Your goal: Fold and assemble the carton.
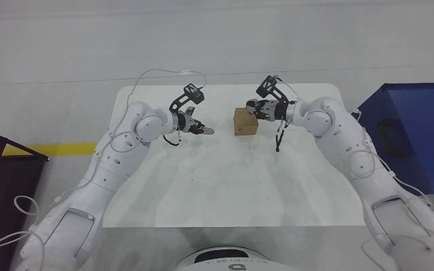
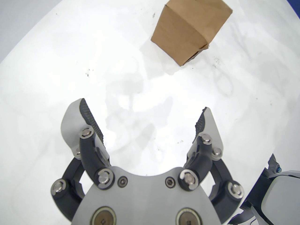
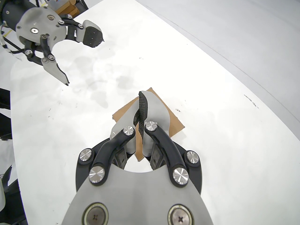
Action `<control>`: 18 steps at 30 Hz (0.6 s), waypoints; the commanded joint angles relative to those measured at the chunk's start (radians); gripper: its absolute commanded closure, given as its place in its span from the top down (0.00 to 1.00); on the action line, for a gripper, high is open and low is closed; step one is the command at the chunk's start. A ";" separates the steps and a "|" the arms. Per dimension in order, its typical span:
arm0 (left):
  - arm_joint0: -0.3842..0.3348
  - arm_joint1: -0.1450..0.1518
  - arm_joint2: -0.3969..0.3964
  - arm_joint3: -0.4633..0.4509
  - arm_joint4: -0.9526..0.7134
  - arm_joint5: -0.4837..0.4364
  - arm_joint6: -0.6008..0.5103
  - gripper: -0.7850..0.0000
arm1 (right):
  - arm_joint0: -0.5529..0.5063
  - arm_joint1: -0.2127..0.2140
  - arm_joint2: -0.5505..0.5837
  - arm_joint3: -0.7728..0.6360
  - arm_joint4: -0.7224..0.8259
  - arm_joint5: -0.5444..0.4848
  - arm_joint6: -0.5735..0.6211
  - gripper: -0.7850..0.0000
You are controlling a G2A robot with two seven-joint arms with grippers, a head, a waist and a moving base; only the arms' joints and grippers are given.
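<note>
Here, our brown carton (image 1: 245,122) sitting toward the far side of the white table (image 1: 224,190), our right gripper (image 3: 141,95) pressed together over its top, our left gripper (image 2: 143,118) spread wide nearby.

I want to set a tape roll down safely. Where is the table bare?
Bare: the table from the carton to its near edge. Crowded: the far middle, where the open left gripper hangs beside the carton, apart from it, and the shut right gripper sits over its top.
</note>
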 commanded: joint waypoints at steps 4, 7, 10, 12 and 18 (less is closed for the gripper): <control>0.000 0.000 0.000 0.000 0.000 0.000 0.000 1.00 | 0.029 -0.016 -0.021 0.092 0.005 -0.011 -0.008 0.00; 0.000 0.000 0.000 0.000 0.000 0.000 0.000 1.00 | 0.042 -0.023 -0.027 0.135 0.007 -0.026 -0.015 0.00; 0.000 0.000 0.000 0.000 0.000 0.000 0.000 1.00 | 0.049 -0.028 -0.032 0.168 0.006 -0.035 -0.019 0.00; 0.000 0.000 0.000 0.000 0.000 0.000 0.000 1.00 | 0.055 -0.032 -0.034 0.187 0.008 -0.044 -0.023 0.00; 0.000 0.000 0.000 0.000 0.000 0.000 0.000 1.00 | 0.064 -0.037 -0.030 0.231 0.011 -0.058 -0.033 0.00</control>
